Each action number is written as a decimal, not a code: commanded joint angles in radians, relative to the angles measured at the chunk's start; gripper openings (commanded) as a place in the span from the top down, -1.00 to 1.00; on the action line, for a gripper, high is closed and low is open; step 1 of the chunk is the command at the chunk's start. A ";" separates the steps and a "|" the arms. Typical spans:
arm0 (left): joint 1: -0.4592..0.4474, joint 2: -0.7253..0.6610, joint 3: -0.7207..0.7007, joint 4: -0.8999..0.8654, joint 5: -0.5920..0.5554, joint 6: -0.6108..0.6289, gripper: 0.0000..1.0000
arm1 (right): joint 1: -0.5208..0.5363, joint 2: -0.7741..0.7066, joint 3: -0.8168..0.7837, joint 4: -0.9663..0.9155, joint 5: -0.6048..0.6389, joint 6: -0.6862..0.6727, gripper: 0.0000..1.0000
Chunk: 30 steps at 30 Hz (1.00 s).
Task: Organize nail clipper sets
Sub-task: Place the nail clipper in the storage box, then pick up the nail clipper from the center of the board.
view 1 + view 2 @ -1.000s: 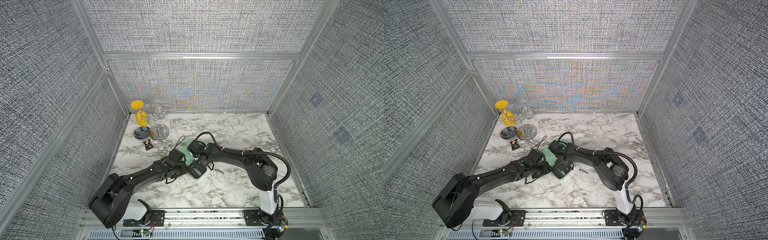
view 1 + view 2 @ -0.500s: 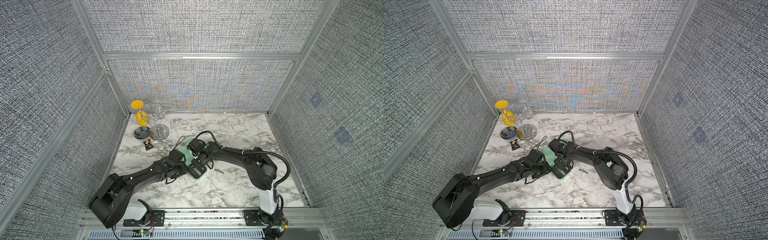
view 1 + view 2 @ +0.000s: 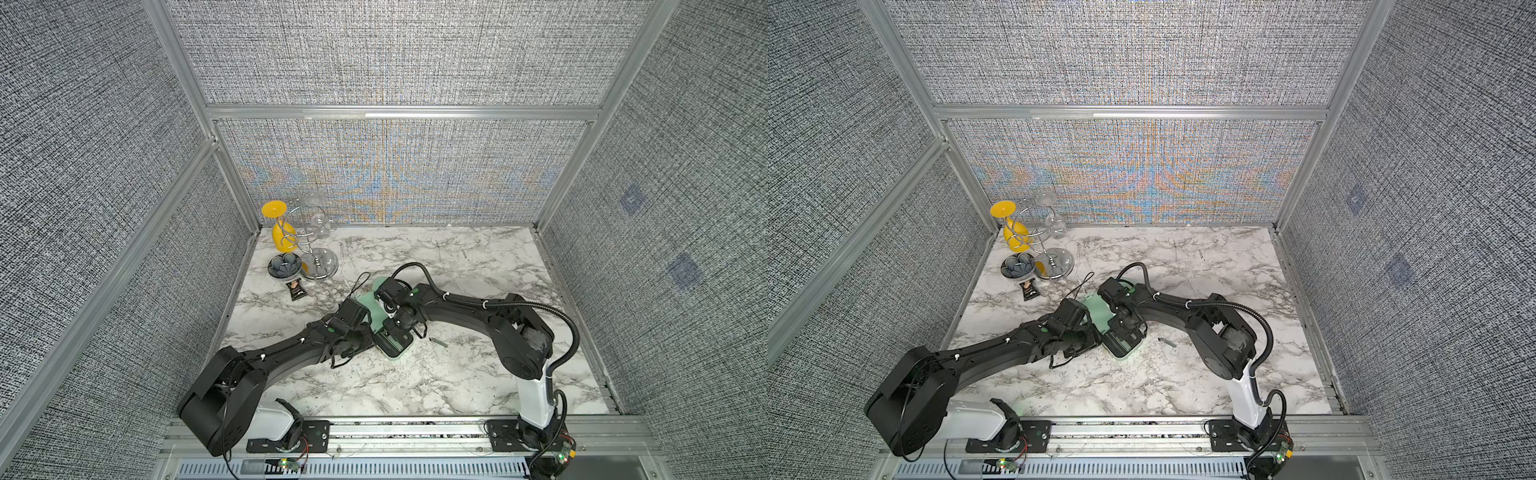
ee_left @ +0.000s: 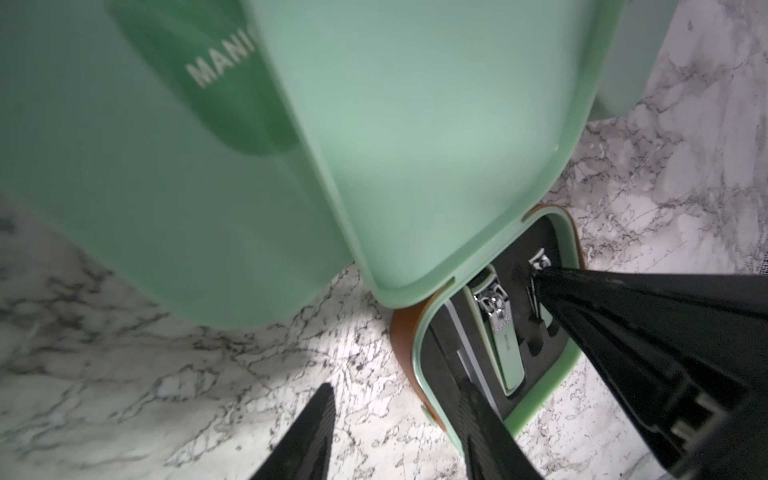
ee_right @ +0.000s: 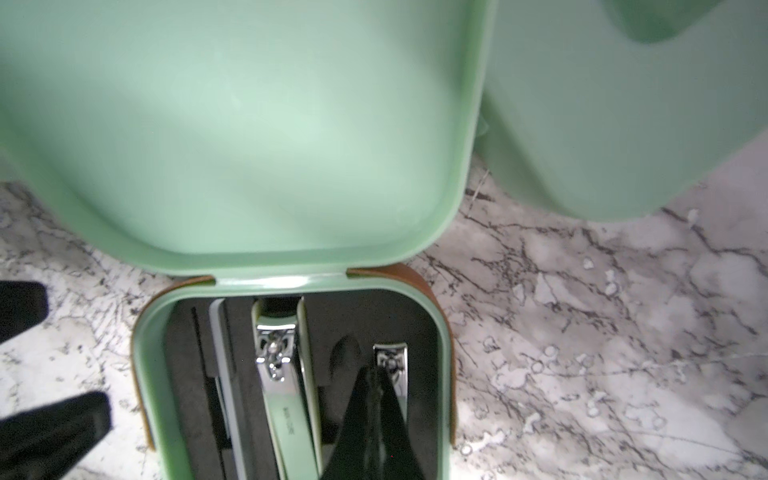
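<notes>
Open case (image 5: 146,357) sits mid-bench btwn the two arms, lid (image 5: 249,124) swung up and back on its hinge. In the black insert are a file (image 5: 224,374) at one side, the big clipper (image 5: 286,399) in the middle slot and the small clipper (image 5: 392,365) at the other side. All three look seated and approx. parallel. One recess (image 5: 345,357) btwn the two clippers shows empty.

Right fingers (image 5: 374,415) are clenched tip to tip w/ nothing btwn them. The point rests on or just over the small clipper, and the left wrist view puts it at that clipper's head. Reads as a press-down to seat it, not a carry.

Left fingers (image 4: 307,432) stand spread, grasping nothing, tips just beside the case's side wall near a hinge corner. Contact w/ the wall can't be told; prob. bracing.

Just beside the open case are a 2nd case (image 4: 124,166) w/ a printed label and a 3rd case (image 5: 602,124). Both show outer shell only, so they look shut; contents hidden.

On the bench (image 3: 415,395), near the open case on the right arm's side, lies a slim loose piece (image 3: 438,342). Too small to name, prob. a tool.

Judgement: this set is mostly packed. Left to do: fill the empty recess (perhaps w/ the loose piece), shut the lid, check the other 2 sets. Flower dish (image 3: 284,265) and black packet (image 3: 297,289) sit well apart toward the back corner and are no part of the job.
</notes>
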 commanded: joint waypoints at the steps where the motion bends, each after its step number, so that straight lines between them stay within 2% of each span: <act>1: -0.001 -0.004 -0.002 -0.001 -0.012 0.003 -0.02 | -0.003 -0.020 -0.002 -0.020 0.009 0.007 0.99; 10: -0.001 -0.015 -0.004 -0.006 -0.013 0.002 -0.02 | -0.007 -0.152 -0.036 0.003 -0.001 0.007 0.57; 15: 0.000 -0.029 -0.005 -0.011 -0.017 0.002 -0.02 | -0.042 -0.251 -0.160 0.010 0.029 0.021 0.38; 20: -0.001 -0.034 -0.008 -0.005 -0.016 0.001 -0.02 | -0.101 -0.345 -0.326 0.018 0.035 0.039 0.02; 25: -0.002 -0.031 -0.010 -0.001 -0.018 -0.001 -0.02 | -0.125 -0.372 -0.416 0.028 0.032 0.044 -0.03; 30: 0.000 -0.017 -0.007 0.010 -0.009 -0.002 -0.02 | -0.142 -0.347 -0.440 0.052 0.032 0.042 -0.02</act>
